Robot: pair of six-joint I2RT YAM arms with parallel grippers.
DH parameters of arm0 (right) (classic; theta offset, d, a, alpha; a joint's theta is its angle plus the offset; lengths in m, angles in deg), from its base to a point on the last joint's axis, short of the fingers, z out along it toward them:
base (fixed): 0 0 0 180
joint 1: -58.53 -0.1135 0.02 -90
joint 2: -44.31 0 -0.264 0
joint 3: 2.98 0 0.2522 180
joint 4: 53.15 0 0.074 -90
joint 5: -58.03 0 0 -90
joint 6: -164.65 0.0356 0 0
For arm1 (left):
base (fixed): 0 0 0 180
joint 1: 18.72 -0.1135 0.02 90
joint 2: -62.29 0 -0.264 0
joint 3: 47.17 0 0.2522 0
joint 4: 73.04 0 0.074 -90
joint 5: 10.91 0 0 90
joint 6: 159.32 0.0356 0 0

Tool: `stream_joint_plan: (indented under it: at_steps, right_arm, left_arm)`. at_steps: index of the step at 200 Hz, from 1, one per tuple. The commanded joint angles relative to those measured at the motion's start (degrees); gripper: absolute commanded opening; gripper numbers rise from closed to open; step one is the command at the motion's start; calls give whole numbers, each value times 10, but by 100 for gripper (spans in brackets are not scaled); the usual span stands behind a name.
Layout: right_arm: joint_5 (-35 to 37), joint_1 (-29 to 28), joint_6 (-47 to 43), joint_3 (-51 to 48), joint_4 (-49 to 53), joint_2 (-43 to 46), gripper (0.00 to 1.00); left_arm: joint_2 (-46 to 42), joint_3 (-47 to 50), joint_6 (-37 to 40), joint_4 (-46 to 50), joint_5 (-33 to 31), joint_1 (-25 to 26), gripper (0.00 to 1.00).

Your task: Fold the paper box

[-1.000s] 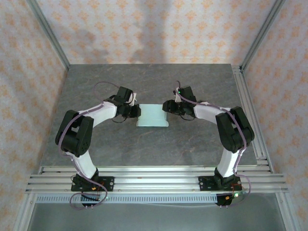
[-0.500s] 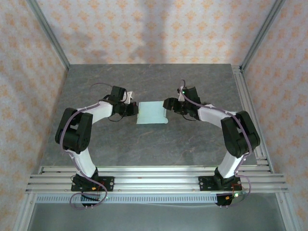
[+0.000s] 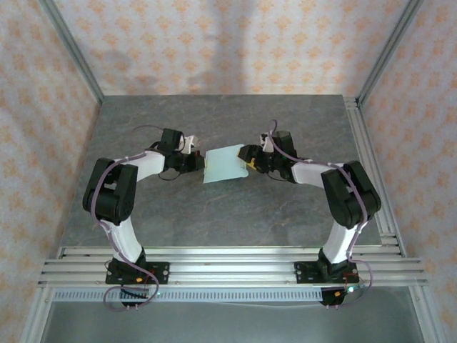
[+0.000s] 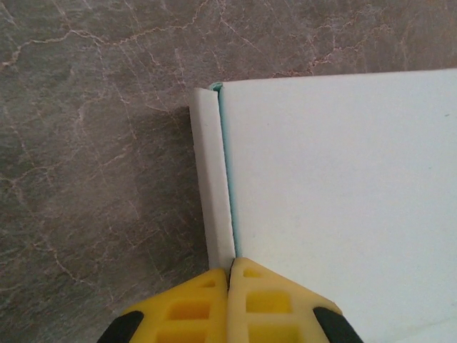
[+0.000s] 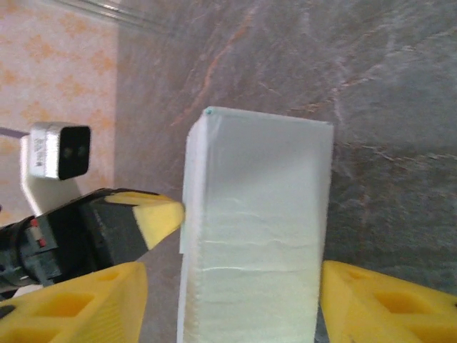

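**Mint card comes off level between the two arms**

Pale mint card, folded up into a shallow box: the paper box (image 3: pixel 225 164) sits near the middle of the grey stone tabletop (image 3: pixel 214 229), caught between the two arms. A second ago it lay square and flat, its edges lined up with the table. Now it is skewed, its right end swung toward the far wall and looking raised, though from above I cannot tell how much of it is clear of the surface. Both wrists have also moved a little farther from the bases.

The left pincer (image 3: pixel 199 163) is closed tight. Seen from its own wrist, the yellow fingertips (image 4: pixel 203 300) meet right where a narrow side strip (image 4: pixel 211 193) joins the broad panel, so it appears to be nipping that thin edge. The right pincer (image 3: pixel 248 158) stands wide, one finger either side of the box's end. There is a visible gap on the side nearer the left arm, while the other finger is close against the card or just touching it. I would not call that a grip.

My reading is that the box is being turned and tilted, not creased, probably to bring a side or flap within reach. With only one thin edge truly pinched, the card could flex or twist out if the tilt goes further.
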Motion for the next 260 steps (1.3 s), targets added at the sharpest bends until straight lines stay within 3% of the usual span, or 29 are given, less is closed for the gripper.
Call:
stream_joint_plan:
  at_steps: [1,51,84,99,127,205,241,260]
  right_arm:
    - [-32,2,34,2,-57,-9,59]
    - [-25,6,38,4,-45,-7,49]
    - [-16,12,46,1,-39,1,48]
    - [-14,17,48,1,-34,7,48]
    - [-16,31,60,-2,-34,17,47]
    - [-31,79,51,-1,15,64,43]
    - [-49,93,74,-10,7,94,43]
    - [-57,100,91,-15,4,114,43]
  left_arm:
    - [14,13,-2,17,-3,-1,0]
    - [-1,17,1,11,-7,-2,3]
    - [-40,38,20,-13,-30,0,37]
    - [-65,51,37,-23,-53,4,46]
    - [-115,69,85,-21,-126,38,99]
    - [-276,150,256,-112,-419,209,100]
    - [-286,130,354,-92,-566,295,100]
    - [-283,121,412,-94,-612,331,100]
